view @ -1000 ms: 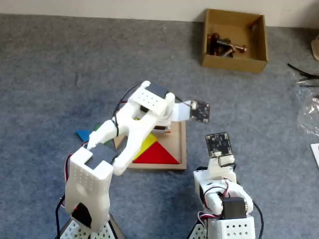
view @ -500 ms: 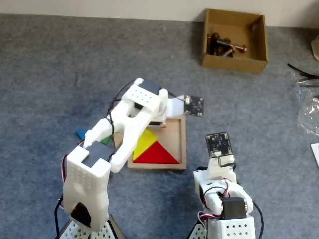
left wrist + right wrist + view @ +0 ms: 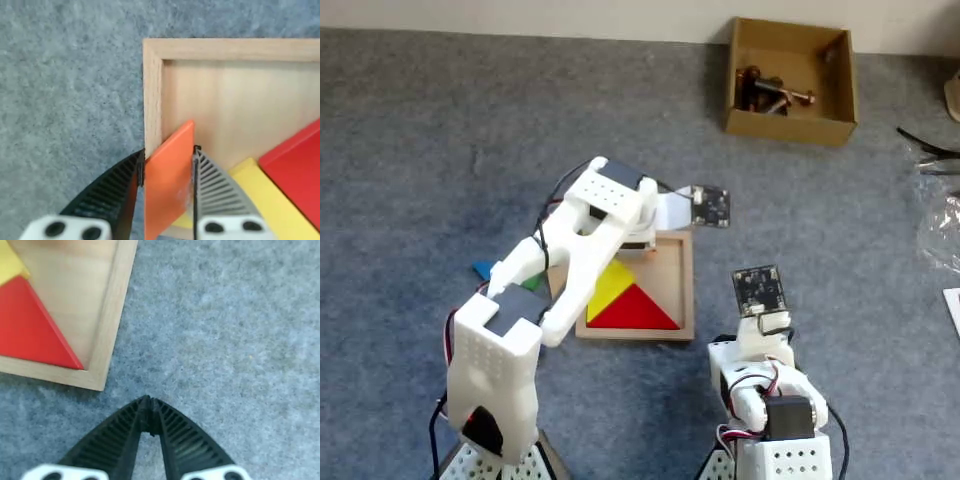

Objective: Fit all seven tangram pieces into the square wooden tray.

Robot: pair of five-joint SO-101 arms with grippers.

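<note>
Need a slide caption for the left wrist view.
Jaws shut on an orange piece near a corner of the wooden tray; yellow piece and red piece lie inside.

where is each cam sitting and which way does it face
High view: fixed overhead, looking down; shows left arm, right arm, tray.
Left wrist view: on the left wrist, looking down at a tray corner; left gripper shut on orange piece.
Right wrist view: on the right wrist, looking down at carpet by another tray corner; right gripper shut.
Shared: all three show the tray and red piece.
</note>
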